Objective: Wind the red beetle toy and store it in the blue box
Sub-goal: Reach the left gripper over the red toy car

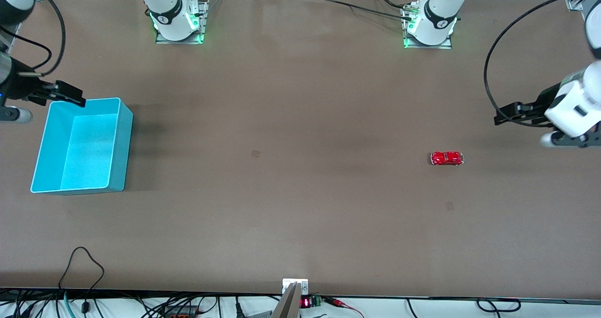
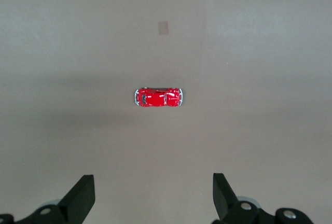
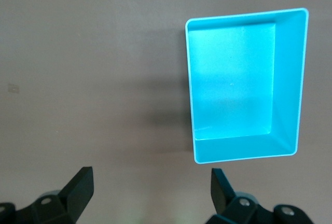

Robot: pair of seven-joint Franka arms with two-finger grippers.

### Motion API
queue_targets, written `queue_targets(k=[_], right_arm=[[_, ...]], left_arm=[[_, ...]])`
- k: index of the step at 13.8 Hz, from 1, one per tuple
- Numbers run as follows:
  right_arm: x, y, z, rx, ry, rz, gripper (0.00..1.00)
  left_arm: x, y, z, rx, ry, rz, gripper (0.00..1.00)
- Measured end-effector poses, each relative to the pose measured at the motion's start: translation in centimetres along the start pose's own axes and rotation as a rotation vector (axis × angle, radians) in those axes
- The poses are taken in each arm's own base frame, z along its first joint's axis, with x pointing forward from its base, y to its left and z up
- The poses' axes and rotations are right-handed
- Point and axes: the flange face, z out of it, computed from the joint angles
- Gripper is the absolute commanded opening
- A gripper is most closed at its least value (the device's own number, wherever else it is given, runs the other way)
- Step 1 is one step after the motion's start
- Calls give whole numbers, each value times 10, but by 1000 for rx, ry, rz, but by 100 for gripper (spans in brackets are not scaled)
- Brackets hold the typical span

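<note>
The red beetle toy (image 1: 447,158) sits on its wheels on the brown counter (image 1: 281,191), in the right half of the front view a little below mid-height, its length running across the frame; it is alone there, well apart from everything else; in the left wrist view the toy (image 2: 158,97) lies near the centre of the frame, with a small pale patch on the counter above it.

The blue box (image 1: 82,146) stands upright and empty at the left side of the front view, toward the right arm's end of the counter, its open top facing up; in the right wrist view the box (image 3: 244,81) fills the upper right of the frame.

The left pincer (image 1: 504,115) hangs at the right edge of the front view, over bare counter above and to the right of the toy; its fingers (image 2: 80,195) are spread wide and grip nothing.

The right pincer (image 1: 70,95) hangs at the left edge of the front view, over the box's upper left corner; its fingers (image 3: 78,187) are likewise spread wide with nothing between them.
</note>
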Motion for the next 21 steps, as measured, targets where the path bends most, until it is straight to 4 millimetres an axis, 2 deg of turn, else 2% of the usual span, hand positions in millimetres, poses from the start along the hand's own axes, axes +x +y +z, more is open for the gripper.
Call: queue_targets(k=[3,7,9,12,15,18,21], right_arm=[[11,-2,21,-2,-38,-2,100],[20,-4,41,-5,-75,-7,100],[24,-5,51,-6,-91,-8,100],[26,-5,55,-6,-99,-8,100],[26,-5,57,-7,-102,-9,100],[28,-5,60,-7,-108,-8,100],[28,-5,62,-7,-110,-7,100]], left_arm=[[18,-6,54,-3,-17,119,100],[22,-13,120,-4,-31,331,100],[22,-15,147,31,-10,513,100],[22,-18,175,83,-33,813,100],[32,-15,196,109,-17,1102,100],[40,-5,220,132,18,1300,100],[34,-2,251,154,52,1381,100]])
